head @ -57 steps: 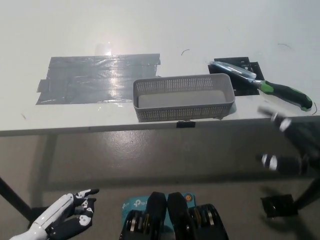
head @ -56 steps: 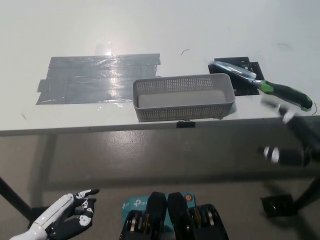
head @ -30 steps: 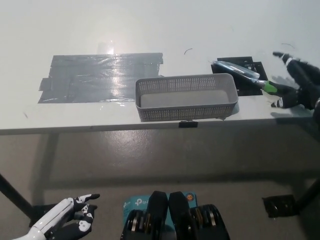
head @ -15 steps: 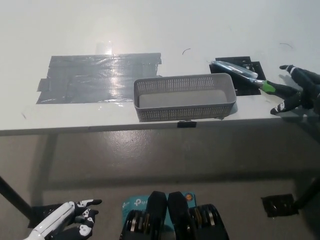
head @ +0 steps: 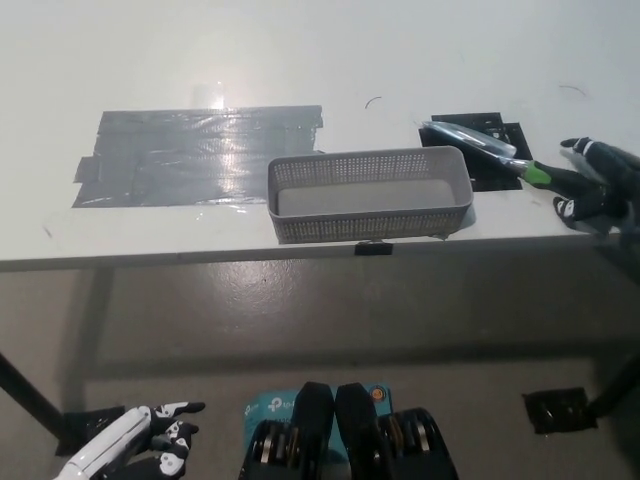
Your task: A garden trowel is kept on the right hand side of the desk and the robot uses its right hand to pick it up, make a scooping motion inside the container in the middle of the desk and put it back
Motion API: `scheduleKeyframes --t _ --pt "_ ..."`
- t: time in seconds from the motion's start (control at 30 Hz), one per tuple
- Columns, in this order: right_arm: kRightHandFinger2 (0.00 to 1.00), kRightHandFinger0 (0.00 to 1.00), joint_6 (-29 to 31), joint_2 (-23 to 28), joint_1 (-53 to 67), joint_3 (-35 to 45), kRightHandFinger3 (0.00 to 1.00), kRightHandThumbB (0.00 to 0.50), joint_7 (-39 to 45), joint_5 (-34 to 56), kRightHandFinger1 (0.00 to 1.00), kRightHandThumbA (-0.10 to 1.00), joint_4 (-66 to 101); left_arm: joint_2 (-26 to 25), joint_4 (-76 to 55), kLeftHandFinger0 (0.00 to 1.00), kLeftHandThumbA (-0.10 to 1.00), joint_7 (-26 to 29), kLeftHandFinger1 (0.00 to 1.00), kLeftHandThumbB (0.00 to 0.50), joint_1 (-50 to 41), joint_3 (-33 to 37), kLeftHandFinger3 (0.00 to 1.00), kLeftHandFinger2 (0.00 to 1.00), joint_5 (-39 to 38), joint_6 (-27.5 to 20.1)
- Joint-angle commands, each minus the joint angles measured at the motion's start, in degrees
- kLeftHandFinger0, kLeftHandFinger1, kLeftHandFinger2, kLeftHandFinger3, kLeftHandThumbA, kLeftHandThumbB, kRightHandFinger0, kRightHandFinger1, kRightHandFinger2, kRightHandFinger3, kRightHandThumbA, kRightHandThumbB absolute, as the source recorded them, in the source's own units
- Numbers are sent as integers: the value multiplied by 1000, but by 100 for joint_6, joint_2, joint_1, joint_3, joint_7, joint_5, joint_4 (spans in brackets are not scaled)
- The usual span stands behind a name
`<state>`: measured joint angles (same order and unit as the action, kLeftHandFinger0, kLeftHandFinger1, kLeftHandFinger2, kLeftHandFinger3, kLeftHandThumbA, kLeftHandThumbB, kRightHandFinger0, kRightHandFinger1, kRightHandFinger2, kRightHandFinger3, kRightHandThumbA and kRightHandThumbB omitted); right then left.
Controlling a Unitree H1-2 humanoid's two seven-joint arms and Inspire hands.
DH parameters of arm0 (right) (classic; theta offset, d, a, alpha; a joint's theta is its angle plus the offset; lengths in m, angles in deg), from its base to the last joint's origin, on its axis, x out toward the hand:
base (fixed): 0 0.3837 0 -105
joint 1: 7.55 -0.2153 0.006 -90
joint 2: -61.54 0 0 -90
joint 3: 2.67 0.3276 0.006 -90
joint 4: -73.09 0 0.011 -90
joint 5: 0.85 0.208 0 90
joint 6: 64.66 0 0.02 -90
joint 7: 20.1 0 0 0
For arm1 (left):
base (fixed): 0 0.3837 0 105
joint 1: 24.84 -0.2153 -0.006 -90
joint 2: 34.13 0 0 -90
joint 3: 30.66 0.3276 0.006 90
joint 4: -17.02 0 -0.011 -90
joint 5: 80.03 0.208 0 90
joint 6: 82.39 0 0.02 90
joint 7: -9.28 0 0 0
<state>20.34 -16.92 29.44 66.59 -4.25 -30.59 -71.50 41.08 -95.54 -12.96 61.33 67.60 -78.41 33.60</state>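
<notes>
The garden trowel (head: 500,155) lies on the desk's right side, its metal blade on a black patch (head: 490,150) and its green-and-black handle pointing right. My black right hand (head: 598,185) is around the handle's far end; whether it holds it, and how firmly, is unclear. The grey perforated container (head: 368,193) stands in the middle near the desk's front edge. My white left hand (head: 135,450) rests low at the bottom left, below the desk.
A wide patch of grey tape (head: 200,155) covers the desk left of the container. The desk's front edge (head: 200,255) runs across the picture, with floor below it. A small black clip (head: 372,248) sits under the container at the edge.
My right hand came down and forward to the trowel's handle and is now around it. The left hand stayed at the bottom left. The trowel has not moved.
</notes>
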Motion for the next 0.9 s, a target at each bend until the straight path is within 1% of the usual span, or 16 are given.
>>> scheduleKeyframes --t 0.0,0.1,0.2,0.23,0.3,0.37,0.4,0.43,0.5,0.6,0.67,0.7,0.73,0.77,0.83,0.87 --pt "1000 1000 571 -162 -125 -154 1000 340 79 43 1000 648 -341 -194 -58 801 1000 -113 868 236 144 -26 1000 931 46 -12" --pt "1000 1000 362 -248 88 -266 1000 220 436 74 1000 525 -180 -223 -96 779 1000 -117 852 245 163 36 1000 927 141 -19" --pt "1000 1000 -39 -318 -18 -686 1000 70 967 -223 1000 578 -389 -248 -103 785 1000 -171 863 245 215 50 1000 935 123 22" --pt "1000 1000 -83 -310 -49 -738 1000 51 1021 -219 1000 574 -412 -247 -105 787 1000 -184 866 246 247 47 1000 937 123 35" --pt "1000 948 -221 -382 -227 -991 1000 8 1371 -338 1000 343 -784 -245 -149 785 1000 -207 868 243 264 52 1000 938 131 93" --pt "1000 938 -237 -382 -296 -1162 1000 18 1425 -424 1000 308 -897 -246 -156 778 1000 -207 861 257 277 54 1000 931 153 93" --pt "1000 814 -211 -366 -330 -1316 1000 23 1412 -549 943 215 -969 -324 -187 771 1000 -235 850 267 310 138 1000 927 298 56" --pt "882 452 -200 -357 -337 -1405 1000 20 1365 -622 610 139 -989 -330 -190 771 1000 -241 846 281 317 154 1000 924 323 79" --pt "793 362 -136 -322 -354 -1640 1000 0 1278 -772 543 80 -990 -364 -225 765 1000 -264 828 288 328 171 1000 909 381 57" --pt "798 202 -257 -292 -342 -1962 1000 0 1043 -1012 453 -95 -968 -400 -253 766 1000 -294 812 305 354 203 1000 896 415 62" --pt "608 100 -85 -294 -418 -2395 1000 1 891 -1372 289 -63 -1103 -443 -285 769 1000 -319 807 334 389 224 1000 893 437 68" --pt "486 65 -108 -338 -451 -2580 805 130 761 -1518 222 -35 -1220 -464 -297 771 1000 -342 810 326 399 234 1000 897 437 70" --pt "495 156 -72 -353 -473 -2716 655 225 748 -1628 285 7 -1253 -468 -289 772 1000 -349 814 338 404 230 1000 901 427 74" --pt "330 8 -187 -420 -511 -2877 538 298 761 -1712 102 -15 -1340 -480 -309 779 1000 -367 818 333 413 225 1000 905 446 94" --pt "185 0 -249 -405 -486 -2971 453 328 667 -1734 13 -68 -1297 -484 -309 788 1000 -409 820 342 463 234 1000 908 473 94" --pt "270 33 -420 -372 -337 -2998 956 105 442 -1805 82 -64 -1074 -501 -328 799 1000 -440 827 342 481 250 1000 917 475 93"
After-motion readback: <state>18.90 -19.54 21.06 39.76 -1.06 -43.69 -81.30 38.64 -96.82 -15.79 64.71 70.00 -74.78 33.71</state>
